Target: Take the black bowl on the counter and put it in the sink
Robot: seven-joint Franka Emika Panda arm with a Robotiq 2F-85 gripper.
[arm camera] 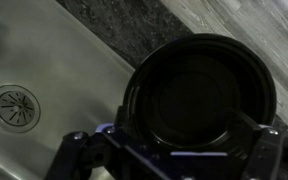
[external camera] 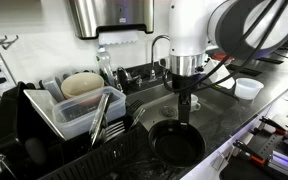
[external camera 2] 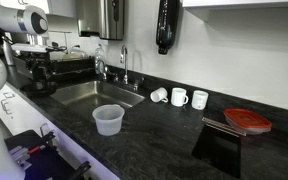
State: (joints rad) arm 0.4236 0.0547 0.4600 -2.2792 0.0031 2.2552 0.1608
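Robot's hand (external camera: 187, 112), jaws spread wide and holding nothing, hangs directly above the black bowl (external camera: 176, 141), which sits on the dark desk (external camera: 234, 118) just beside the steel sink (external camera: 152, 105). In the wrist view, the bowl lies between the fingers (arm camera: 74, 150), with the drain (arm camera: 14, 103) at left.

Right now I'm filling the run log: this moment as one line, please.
glossy round black bowl: on dark polished stone counter beside brushed steel sink | pincer: open, empty, above bowl | in sink: not yet
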